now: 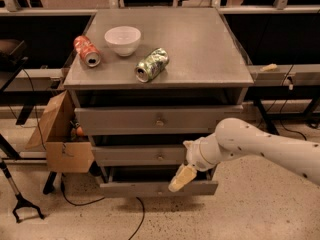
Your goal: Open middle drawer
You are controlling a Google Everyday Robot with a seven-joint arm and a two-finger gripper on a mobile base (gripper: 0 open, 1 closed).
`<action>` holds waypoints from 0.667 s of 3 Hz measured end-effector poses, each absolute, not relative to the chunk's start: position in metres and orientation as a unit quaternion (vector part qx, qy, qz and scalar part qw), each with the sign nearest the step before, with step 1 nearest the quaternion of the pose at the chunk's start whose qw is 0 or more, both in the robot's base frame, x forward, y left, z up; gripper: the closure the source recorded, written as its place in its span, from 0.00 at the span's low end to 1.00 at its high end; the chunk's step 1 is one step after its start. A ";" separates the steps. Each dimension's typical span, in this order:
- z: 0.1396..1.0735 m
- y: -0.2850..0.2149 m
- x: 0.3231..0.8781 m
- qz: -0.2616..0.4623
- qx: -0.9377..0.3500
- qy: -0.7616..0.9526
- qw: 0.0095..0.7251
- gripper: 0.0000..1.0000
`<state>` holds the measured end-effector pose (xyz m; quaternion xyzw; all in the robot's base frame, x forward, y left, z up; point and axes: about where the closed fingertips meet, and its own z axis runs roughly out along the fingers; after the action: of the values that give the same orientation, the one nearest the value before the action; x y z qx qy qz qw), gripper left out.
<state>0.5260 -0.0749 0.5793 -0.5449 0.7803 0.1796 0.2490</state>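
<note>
Low in the camera view, the white arm (265, 146) reaches in from the right edge, rising leftward to a bend, then sloping down to a bulky wrist in front of the cabinet's (160, 119) right half. The gripper (182, 178) hangs below the wrist, its pale yellowish fingers (180, 179) pointing down-left over the front of the bottom drawer (150, 188). Whether those fingers are spread or closed cannot be told; they grasp nothing that shows.

The cabinet has three grey drawers. The top drawer (150, 120) is tallest. The middle drawer (135, 155) sits just under it, its small knob (160, 157) left of the wrist and apart from the gripper; its right end is hidden by the arm. The bottom drawer stands slightly forward of the one above.

Speckled floor (250, 209) lies open before the cabinet and to the right. On the left, one cardboard box (60, 139) sits against the cabinet's side, with a black stand (20, 204) near the frame edge.

On the cabinet top rest two cans lying on their sides, a red can (87, 51) and a green can (152, 64), and one white bowl (122, 40) between them, the green can close to the front edge.
</note>
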 end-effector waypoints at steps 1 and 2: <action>0.550 -0.066 0.566 0.175 -0.548 0.782 0.240 0.00; 0.512 -0.069 0.603 0.164 -0.533 0.803 0.209 0.00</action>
<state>0.6026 -0.0692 0.5121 -0.5335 0.8029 0.1639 0.2095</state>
